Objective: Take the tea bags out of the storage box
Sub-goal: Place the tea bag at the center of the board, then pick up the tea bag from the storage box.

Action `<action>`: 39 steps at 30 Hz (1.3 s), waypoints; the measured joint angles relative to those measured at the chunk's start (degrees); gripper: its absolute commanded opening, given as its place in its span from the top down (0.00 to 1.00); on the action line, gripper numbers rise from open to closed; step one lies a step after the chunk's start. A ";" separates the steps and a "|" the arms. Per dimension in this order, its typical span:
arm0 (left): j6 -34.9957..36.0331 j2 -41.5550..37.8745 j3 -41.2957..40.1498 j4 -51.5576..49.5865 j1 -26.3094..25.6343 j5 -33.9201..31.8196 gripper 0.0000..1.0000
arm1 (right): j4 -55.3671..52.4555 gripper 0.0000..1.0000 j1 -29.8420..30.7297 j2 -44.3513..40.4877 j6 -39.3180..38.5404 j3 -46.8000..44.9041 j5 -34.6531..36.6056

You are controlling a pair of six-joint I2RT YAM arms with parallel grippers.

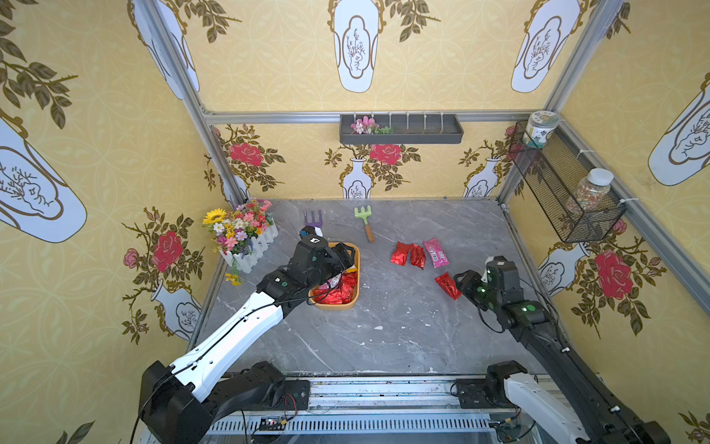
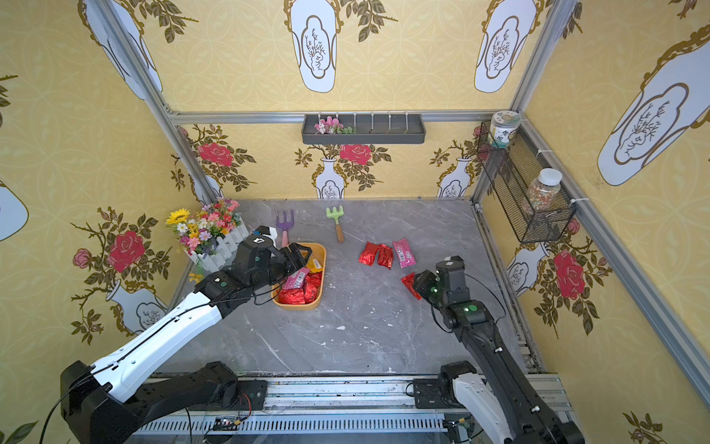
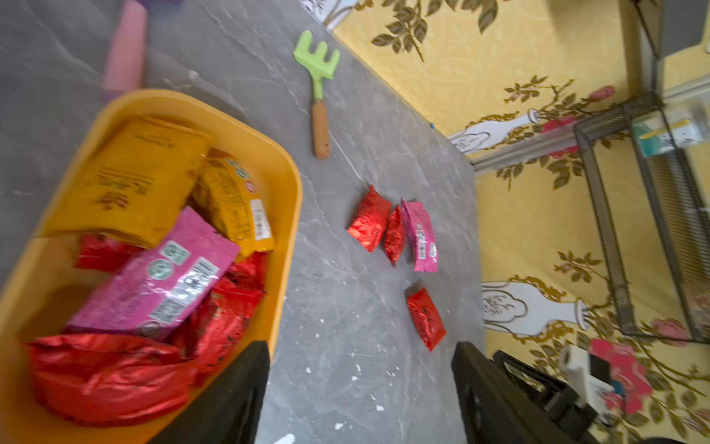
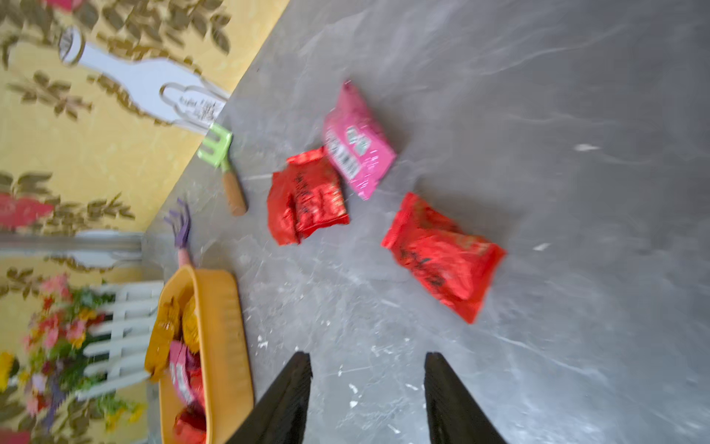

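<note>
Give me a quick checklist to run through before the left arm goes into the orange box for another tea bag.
1. Left gripper open and empty: ok.
2. Left gripper lined up on a sachet: cannot tell; its wrist view shows bare table between the jaws.
3. Bags left to pick in the storage box: ok; a pink sachet, red sachets and yellow sachets lie inside.
4. Right gripper open, empty, apart from the lone red sachet and far from the box: ok.
5. Room on the table by the three grouped sachets: ok.
</note>
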 measured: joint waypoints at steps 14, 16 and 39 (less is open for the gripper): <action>1.73 -6.80 -10.78 -0.02 21.14 11.80 0.20 | 7.85 0.49 27.12 40.76 -6.08 34.10 2.10; 1.05 -7.78 -12.66 0.39 22.64 13.55 0.20 | 9.38 0.50 27.65 44.61 -5.38 37.00 0.59; -3.54 -16.59 -24.22 5.44 27.93 23.85 0.21 | 18.40 0.47 27.87 76.89 3.06 62.84 -11.80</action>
